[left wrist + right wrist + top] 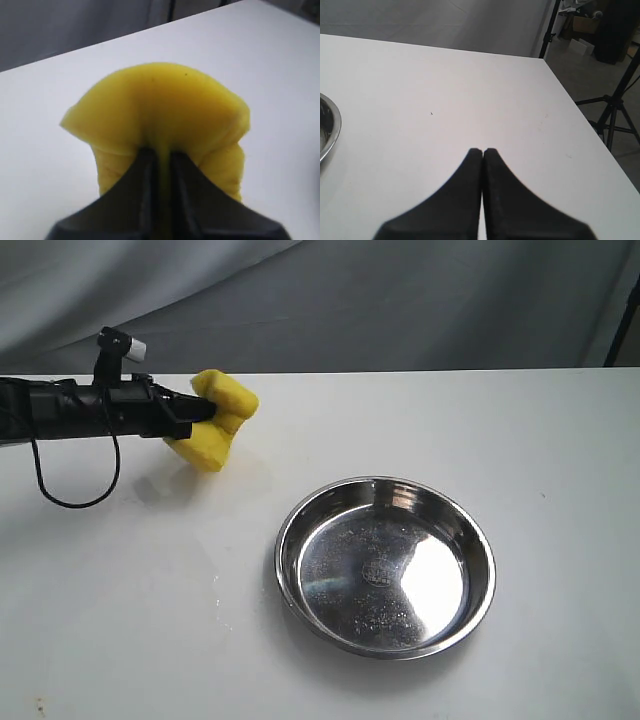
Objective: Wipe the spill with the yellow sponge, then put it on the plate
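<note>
Here, in the exterior view, your left arm reaches in from the left edge of the frame, lying nearly level above a white table [520, 440]. The left gripper [205, 410] sits in the upper left of the frame, and its black jaws are pinched narrowly on the yellow sponge [228, 398]. The squeeze folds the sponge so that it bulges out on both sides of the jaws. A soft shadow lies on the table just below the sponge. You cannot tell whether the sponge's lower corner touches the surface.

The left wrist view shows the same grip up close. The left gripper [159, 152] has its two fingers almost together, with a thin fold of the sponge [160, 105] caught between them. The foam flares out wide beyond the tips, and a few small dark specks dot it.

The plate [281, 550], round and shiny steel, rests at the lower centre of the exterior frame, well apart from the sponge. Just left of the plate, a faint streak [216, 590] marks the table. You cannot tell whether it is liquid.

In the right wrist view, the right gripper [482, 150] hovers over bare table with its jaws pressed together, holding nothing. The edge of the plate [331, 125] shows at one side.
</note>
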Robot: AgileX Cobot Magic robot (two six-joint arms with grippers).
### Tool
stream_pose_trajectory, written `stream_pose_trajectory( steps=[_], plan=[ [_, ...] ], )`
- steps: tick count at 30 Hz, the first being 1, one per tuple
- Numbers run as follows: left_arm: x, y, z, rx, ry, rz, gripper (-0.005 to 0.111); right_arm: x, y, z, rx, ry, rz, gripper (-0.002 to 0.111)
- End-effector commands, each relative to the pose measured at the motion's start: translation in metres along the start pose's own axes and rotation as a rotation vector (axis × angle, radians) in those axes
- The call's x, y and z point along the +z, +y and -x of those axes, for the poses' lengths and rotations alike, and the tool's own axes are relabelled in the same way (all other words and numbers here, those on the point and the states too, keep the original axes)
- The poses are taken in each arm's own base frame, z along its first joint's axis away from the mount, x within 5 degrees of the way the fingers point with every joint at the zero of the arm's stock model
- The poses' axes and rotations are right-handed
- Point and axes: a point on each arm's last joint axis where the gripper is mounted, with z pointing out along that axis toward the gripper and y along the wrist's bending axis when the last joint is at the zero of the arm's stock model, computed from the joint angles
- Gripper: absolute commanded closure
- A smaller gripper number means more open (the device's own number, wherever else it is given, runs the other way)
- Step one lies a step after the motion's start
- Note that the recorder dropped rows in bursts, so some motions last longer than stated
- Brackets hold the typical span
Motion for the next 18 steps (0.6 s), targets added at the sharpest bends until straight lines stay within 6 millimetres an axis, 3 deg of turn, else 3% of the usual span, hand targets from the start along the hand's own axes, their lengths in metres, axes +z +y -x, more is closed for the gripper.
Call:
stream_pose_trajectory(
  steps=[1, 6, 13, 18],
  plan=[
    [-0.005, 0.021, -0.005, 0.038, 0.092, 0.217, 0.107, 0.0, 0.0, 0.0, -0.007, -0.011, 0.0, 0.108],
    [-0.001, 0.02, -0.012, 0.025, 0.088, 0.18, 0.107, 0.0, 0.0, 0.0, -0.007, -0.011, 0.0, 0.108],
    [0.032, -0.012, -0.03, -0.002, 0.038, -0.084, 0.107, 0.0, 0.0, 0.0, -0.007, -0.011, 0.0, 0.108],
    [0.031, -0.042, -0.015, -0.003, -0.108, -0.361, 0.107, 0.0, 0.0, 0.0, -0.007, -0.011, 0.0, 0.108]
  ],
)
